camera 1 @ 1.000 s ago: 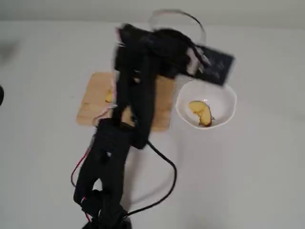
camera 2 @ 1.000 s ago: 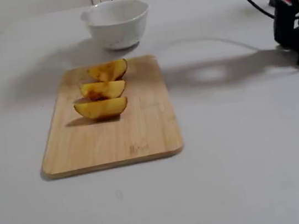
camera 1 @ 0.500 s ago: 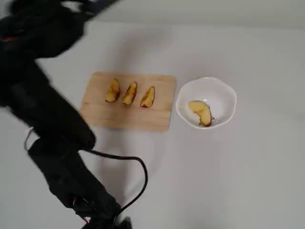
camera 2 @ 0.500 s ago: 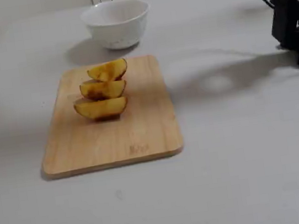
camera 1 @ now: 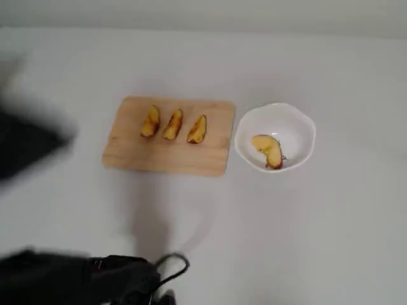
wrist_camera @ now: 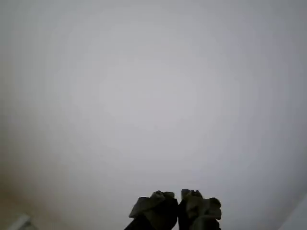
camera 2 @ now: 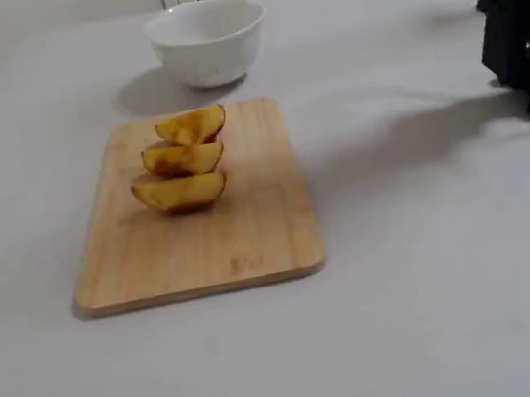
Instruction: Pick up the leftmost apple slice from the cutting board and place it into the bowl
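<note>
The broad apple slice [camera 1: 268, 150], yellow-orange with a red skin edge, lies inside the white scalloped bowl [camera 1: 299, 127], right of the cutting board [camera 1: 172, 155] in the overhead view. Three narrower slices [camera 1: 173, 124] stand in a row on the board. In the fixed view the bowl [camera 2: 209, 43] stands behind the board [camera 2: 250, 230] and its inside is hidden. My gripper [wrist_camera: 178, 202] shows at the bottom of the wrist view, fingertips together and empty, over bare white table. Board and bowl are out of the wrist view.
The dark arm base and a cable [camera 1: 121, 276] sit at the bottom left of the overhead view, with a blurred dark arm part [camera 1: 25, 146] at the left edge. In the fixed view the arm [camera 2: 521, 14] is at the right edge. The table is white.
</note>
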You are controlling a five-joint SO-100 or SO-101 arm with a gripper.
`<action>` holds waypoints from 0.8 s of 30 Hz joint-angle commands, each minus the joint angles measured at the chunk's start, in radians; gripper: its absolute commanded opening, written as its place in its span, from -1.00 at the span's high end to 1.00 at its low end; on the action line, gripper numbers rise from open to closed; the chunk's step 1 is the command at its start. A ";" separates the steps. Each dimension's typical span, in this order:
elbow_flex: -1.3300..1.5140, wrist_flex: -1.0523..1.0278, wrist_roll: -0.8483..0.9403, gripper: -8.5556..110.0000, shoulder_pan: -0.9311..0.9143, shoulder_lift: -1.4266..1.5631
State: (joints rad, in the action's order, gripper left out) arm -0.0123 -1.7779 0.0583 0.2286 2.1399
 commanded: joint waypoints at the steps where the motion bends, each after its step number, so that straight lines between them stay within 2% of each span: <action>1: 0.233 -0.028 -0.071 0.86 0.023 0.265; 3: 0.430 -0.003 -0.097 0.86 0.037 0.396; 7: 1.273 0.305 -0.141 0.86 0.023 0.902; 11: 1.792 0.413 -0.126 0.86 0.026 1.152; 24: 2.711 0.844 -0.044 0.86 -0.121 1.186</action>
State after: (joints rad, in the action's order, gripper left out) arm 2.4927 -1.0999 -0.0123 0.1641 3.3103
